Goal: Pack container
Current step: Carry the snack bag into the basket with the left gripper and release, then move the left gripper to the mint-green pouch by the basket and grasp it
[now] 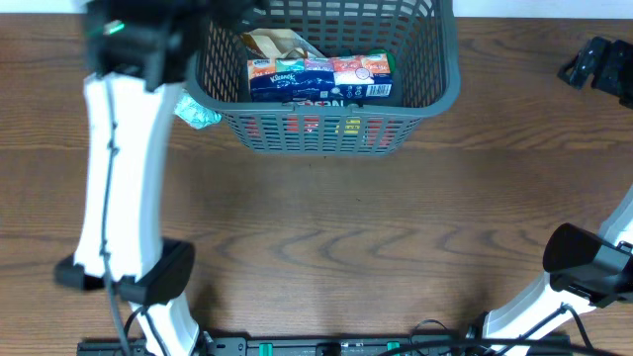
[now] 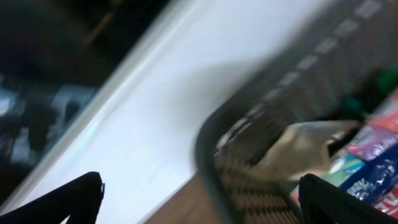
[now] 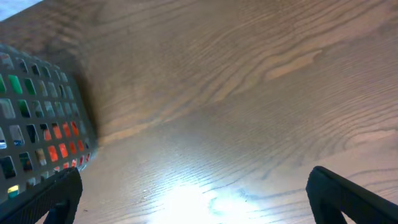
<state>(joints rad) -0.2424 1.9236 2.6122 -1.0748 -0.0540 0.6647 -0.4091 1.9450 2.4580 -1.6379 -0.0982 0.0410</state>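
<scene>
Container [image 1: 326, 133] sat top centre of the overhead frame, long axis left-right, packets [image 1: 321, 77] inside; left gripper [image 2: 200, 183], spread wide and empty, was at its left rim, right gripper [image 3: 194, 176] equally spread and empty, well off right, so left arm was nearer.

From above, the light is bright and even, but the left arm [image 1: 119, 178] is smeared at its top. The left wrist view is all blurry. By the right wrist, white glare shines on the tabletop [image 3: 193, 199], with soft shadow beside the container [image 3: 37, 130].
</scene>
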